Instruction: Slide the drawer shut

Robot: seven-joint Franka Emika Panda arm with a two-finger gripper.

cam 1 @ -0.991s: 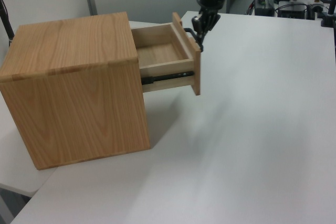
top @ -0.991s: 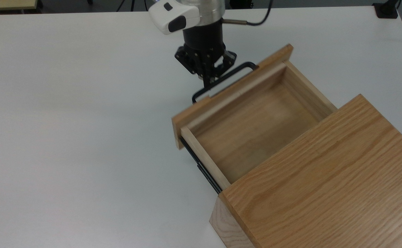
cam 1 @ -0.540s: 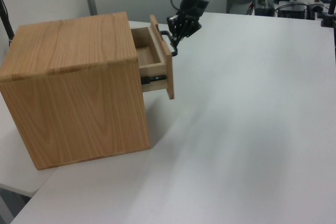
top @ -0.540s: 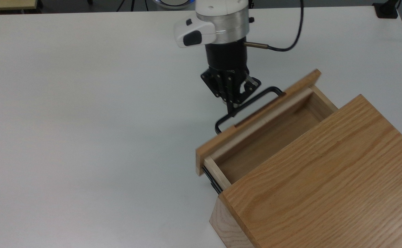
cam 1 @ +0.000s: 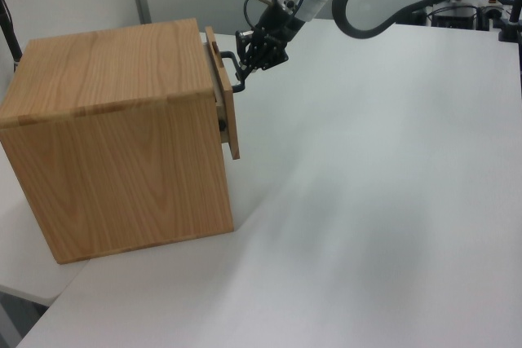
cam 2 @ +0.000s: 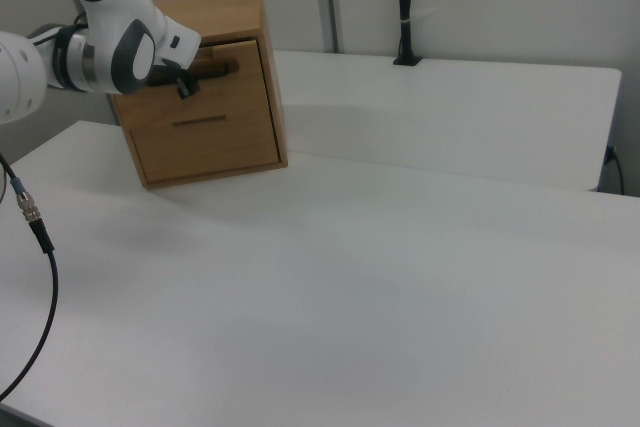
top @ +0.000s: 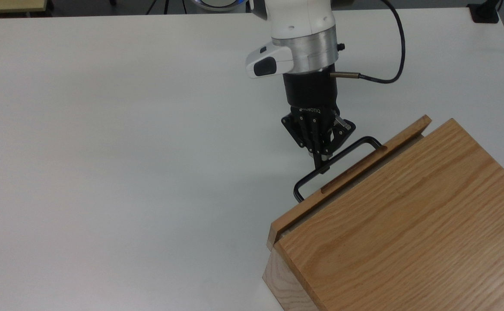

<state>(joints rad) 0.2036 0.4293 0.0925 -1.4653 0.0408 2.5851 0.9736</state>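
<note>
Your black two-finger gripper (top: 322, 164) clamped the oak-fronted drawer's (top: 351, 175) black bar handle (top: 337, 165); you needed a straight push into the oak cabinet (top: 403, 229).

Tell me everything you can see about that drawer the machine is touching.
The drawer has a flat, light oak-looking front panel with a black bar handle. It sits at the top of a wooden cabinet on a white table. It is pushed almost fully in; a narrow gap remains. The hand is shut on the handle.
</note>
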